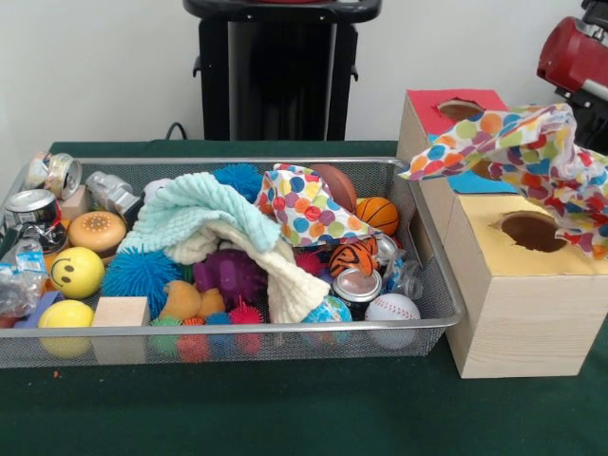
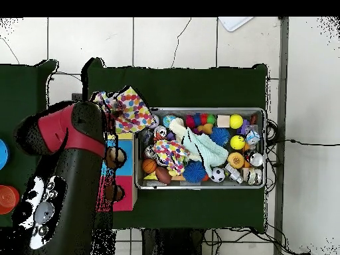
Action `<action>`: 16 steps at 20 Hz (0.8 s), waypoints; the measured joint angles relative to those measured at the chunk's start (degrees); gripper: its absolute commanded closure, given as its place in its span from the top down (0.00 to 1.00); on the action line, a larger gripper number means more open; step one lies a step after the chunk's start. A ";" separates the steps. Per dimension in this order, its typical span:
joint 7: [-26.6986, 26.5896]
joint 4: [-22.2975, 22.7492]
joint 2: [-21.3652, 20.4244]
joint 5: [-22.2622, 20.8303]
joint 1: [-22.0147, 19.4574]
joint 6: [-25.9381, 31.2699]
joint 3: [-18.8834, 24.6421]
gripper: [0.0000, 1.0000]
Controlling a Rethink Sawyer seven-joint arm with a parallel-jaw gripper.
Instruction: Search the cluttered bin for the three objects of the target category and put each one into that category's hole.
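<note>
Green counter: we hang the polka-dot cloth over the yellow box's hole; grip shut. Next: lower, release.

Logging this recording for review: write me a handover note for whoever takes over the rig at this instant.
Pincer: shut on the dotted cloth. The arm is above the wooden box.
Things: that cloth hangs over the box, above the yellow-top hole, not yet in it.
A second dotted cloth, a mint cloth and a cream cloth lie in the wire bin.
Done: nothing visibly dropped in.
Left: drop this cloth in, then fetch the others.
</note>
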 measured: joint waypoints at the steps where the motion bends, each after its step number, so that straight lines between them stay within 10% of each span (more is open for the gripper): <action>1: 0.00 0.00 0.22 -0.01 0.08 0.00 0.01 0.00; 16: 0.00 1.49 1.26 -0.19 0.18 -0.01 0.00 0.00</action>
